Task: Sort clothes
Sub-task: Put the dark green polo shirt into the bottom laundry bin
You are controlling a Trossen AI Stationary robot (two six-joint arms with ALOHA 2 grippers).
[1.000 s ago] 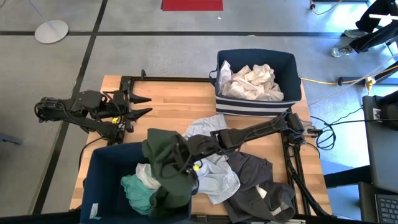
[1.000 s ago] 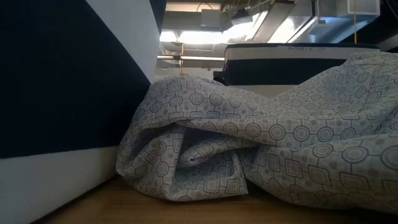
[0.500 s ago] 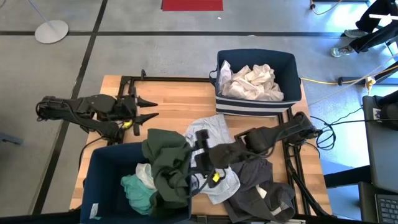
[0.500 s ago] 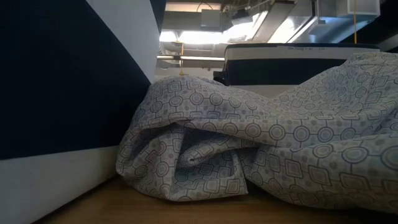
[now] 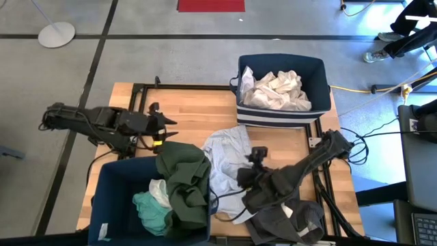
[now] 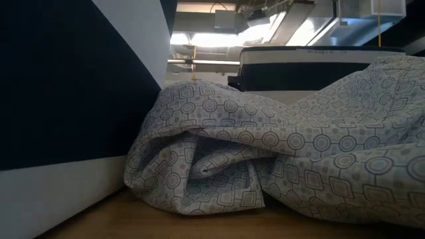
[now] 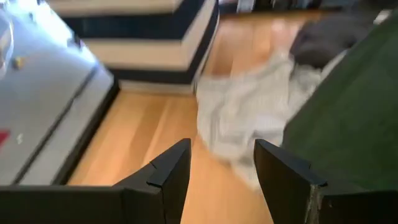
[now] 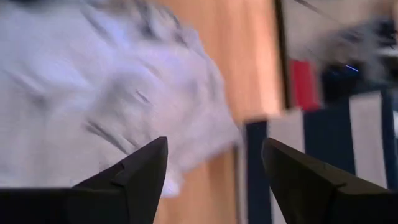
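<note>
On the bench, the near bin holds green and teal clothes; the far bin holds white ones. The right gripper, jaws released and empty, hovers over the patterned shirt; the low view shows its ring print. The left gripper waits released, beside the green garment.

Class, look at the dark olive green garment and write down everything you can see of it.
The dark olive green garment is soft, matte, crumpled fabric, bunched in deep folds. It drapes over the right rim of the near navy bin, partly inside, lying on teal and white clothes. Its right edge meets the patterned light grey garment. No pincer touches it.
</note>
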